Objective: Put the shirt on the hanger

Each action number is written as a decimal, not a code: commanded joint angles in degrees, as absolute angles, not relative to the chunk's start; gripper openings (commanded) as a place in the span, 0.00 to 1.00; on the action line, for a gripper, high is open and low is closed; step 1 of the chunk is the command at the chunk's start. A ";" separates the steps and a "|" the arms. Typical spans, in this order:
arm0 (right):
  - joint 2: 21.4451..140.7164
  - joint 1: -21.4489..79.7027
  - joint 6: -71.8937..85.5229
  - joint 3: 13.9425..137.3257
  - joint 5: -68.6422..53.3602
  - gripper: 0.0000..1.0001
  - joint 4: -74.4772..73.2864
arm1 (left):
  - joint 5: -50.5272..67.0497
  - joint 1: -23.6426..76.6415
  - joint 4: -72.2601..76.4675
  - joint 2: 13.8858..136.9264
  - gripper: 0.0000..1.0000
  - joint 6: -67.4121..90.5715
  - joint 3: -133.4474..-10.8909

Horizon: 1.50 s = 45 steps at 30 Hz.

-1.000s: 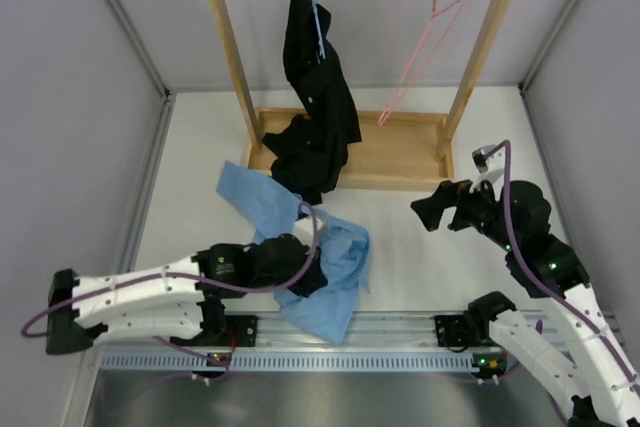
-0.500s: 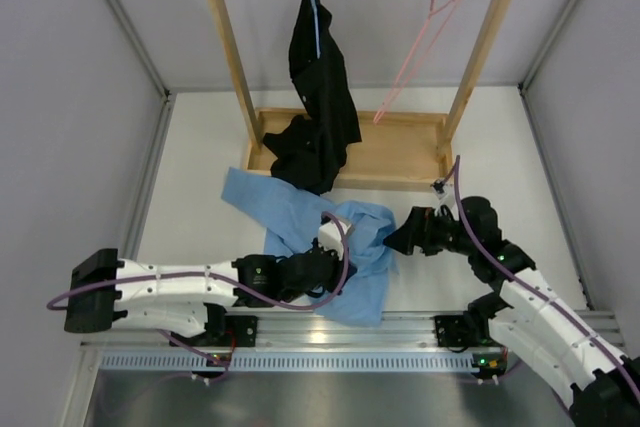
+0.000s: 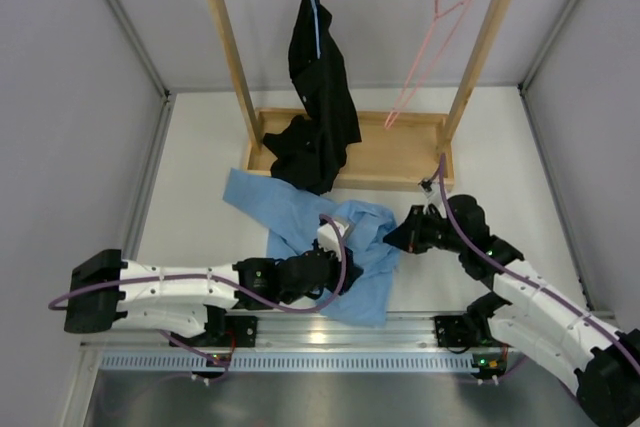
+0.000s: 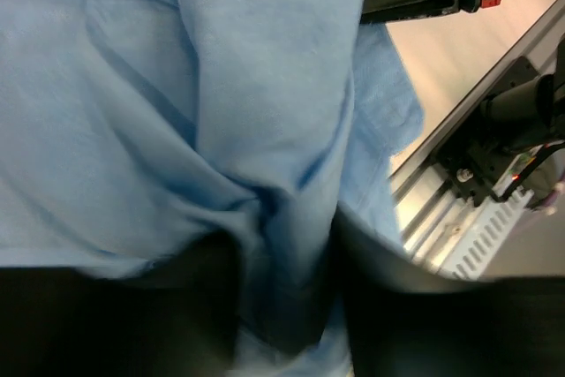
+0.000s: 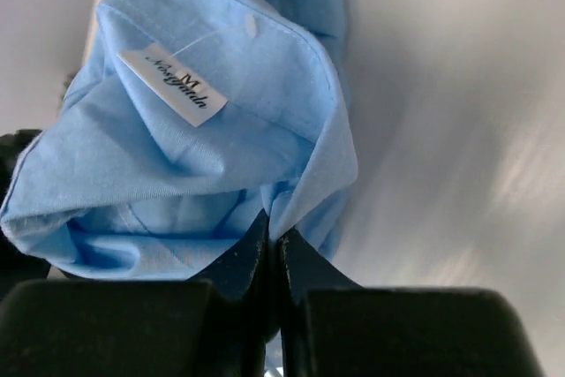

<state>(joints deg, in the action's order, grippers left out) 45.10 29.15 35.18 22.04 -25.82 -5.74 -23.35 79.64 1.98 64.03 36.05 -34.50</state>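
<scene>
Right gripper [image 5: 272, 234] pinches the shirt [image 5: 177, 174] at its collar [image 5: 265, 33]; left gripper [image 4: 284, 293] is opening around a fold. The shirt lies crumpled on the table [image 3: 520, 172], well apart from the hanger [image 3: 428, 52]. Best lift both evenly, spreading the collar.

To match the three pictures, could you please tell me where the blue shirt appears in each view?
Top external: the shirt lies crumpled at lower centre.
Left wrist: the shirt fills left and centre.
Right wrist: the shirt sits upper left, label showing.
Shared landmark: the white table, upper right in left wrist, right side in right wrist.
</scene>
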 commanded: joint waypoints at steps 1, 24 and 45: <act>42.37 29.71 30.59 28.80 -17.15 0.00 -9.30 | -25.22 79.80 6.43 62.76 0.59 36.21 -33.84; 46.33 29.71 -3.97 83.08 -15.28 0.00 -50.45 | -33.66 79.80 -9.32 49.12 0.98 23.38 -53.87; 40.96 29.71 3.43 74.97 -13.44 0.00 -42.71 | -44.47 79.80 3.08 65.74 0.81 27.60 -55.90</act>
